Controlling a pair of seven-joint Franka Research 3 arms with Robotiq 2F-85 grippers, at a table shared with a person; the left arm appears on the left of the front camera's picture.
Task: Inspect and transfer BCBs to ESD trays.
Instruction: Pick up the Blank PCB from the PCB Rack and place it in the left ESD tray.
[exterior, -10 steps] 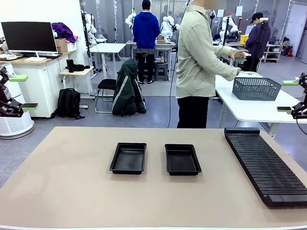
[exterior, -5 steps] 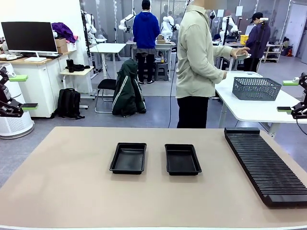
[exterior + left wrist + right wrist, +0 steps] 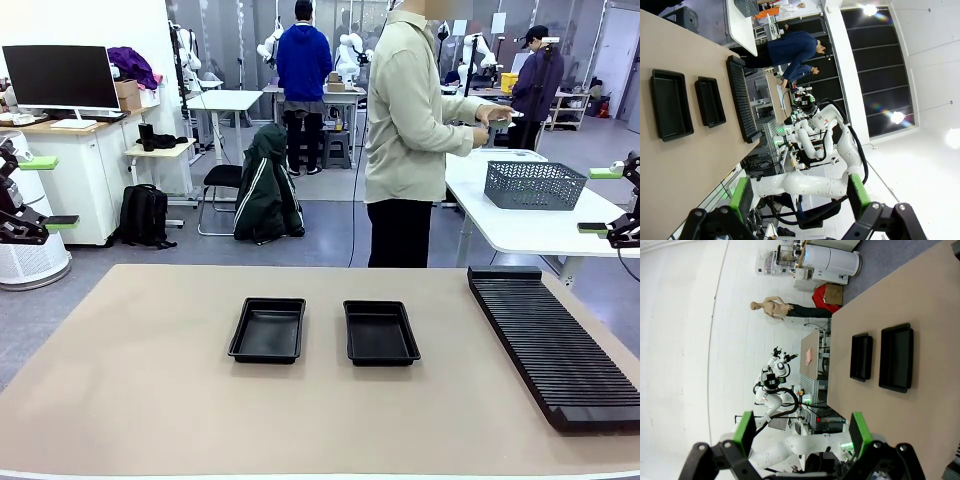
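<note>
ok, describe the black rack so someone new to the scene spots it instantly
Start at the big beige table and go to its right edge, on the robot's right. The rack lies flat there, running from near to far. Unlike the two shallow black trays mid-table, it is long and closely ribbed.

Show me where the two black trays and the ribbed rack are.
Left ESD tray [image 3: 268, 330], front view, bare floor.
Right ESD tray [image 3: 380, 333], front view, bare floor.
Ribbed rack [image 3: 550, 345], front view, middle ribs.
</note>
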